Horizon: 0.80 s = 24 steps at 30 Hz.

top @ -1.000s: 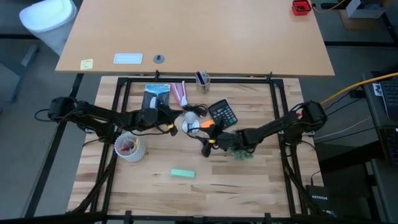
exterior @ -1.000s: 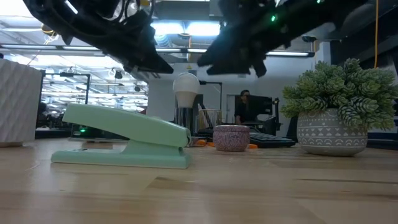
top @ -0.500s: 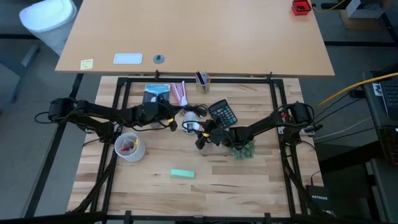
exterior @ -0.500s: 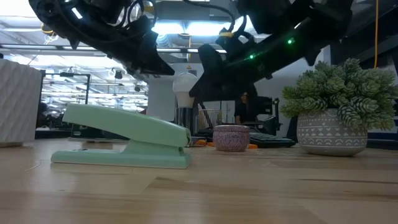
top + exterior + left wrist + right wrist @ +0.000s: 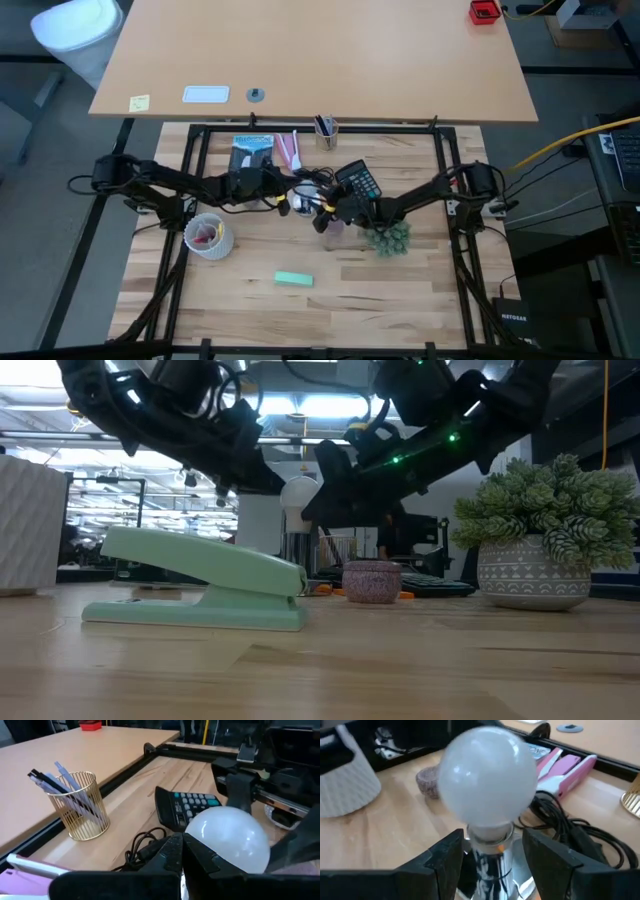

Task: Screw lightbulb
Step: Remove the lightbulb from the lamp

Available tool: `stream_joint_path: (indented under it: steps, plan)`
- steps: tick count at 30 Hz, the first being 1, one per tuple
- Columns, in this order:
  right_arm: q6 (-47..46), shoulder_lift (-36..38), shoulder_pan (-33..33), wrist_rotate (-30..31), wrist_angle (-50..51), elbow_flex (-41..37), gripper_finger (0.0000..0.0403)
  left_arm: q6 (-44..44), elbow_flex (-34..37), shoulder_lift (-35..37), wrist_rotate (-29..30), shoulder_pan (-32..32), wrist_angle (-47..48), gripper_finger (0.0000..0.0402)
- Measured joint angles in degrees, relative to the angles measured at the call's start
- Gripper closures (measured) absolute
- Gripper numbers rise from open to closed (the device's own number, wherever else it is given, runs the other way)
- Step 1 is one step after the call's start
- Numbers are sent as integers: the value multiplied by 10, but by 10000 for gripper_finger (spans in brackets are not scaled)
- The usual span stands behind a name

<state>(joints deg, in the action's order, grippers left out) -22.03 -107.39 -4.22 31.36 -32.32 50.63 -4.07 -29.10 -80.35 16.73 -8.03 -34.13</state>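
In the high view both arms reach toward the middle of the wooden surface (image 5: 250, 310), the left arm from the left of the frame and the right arm from the right, and their tips meet just left of the black calculator (image 5: 358, 181). The lightbulb (image 5: 298, 494) stands upright there, its frosted globe on top and its narrow base (image 5: 488, 836) going down into a shiny metal socket (image 5: 492, 865); in the low view it shows in the centre of the frame, between the two dark arms.

The right claw (image 5: 492, 851) sits at the bulb's neck with its fingers (image 5: 445, 857) apart, one on each side of the base, with a gap between each finger and the metal. The left claw (image 5: 186, 851) is close against the side of the globe (image 5: 227, 837); its fingers are together, and the wrist view shows only their dark tips just in front of the bulb.

A black cord (image 5: 567, 832) lies coiled on the wood beside the socket. A gold wire cup of pens (image 5: 80, 805) stands near the far edge of the surface, and a small pale purple lump (image 5: 427, 781) lies near the bulb. At the front of the low view rests a green stapler (image 5: 200, 592), with a potted plant (image 5: 545, 545) at the right of the frame and a white ribbed cup (image 5: 208, 234) toward the left in the high view.
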Motion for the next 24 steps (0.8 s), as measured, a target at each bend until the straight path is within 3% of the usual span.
stream_joint_path:
  steps: [24]
  plan:
    - [1,-1,20,5,5,0,194,-44,-1,-1,11,31,55,402]
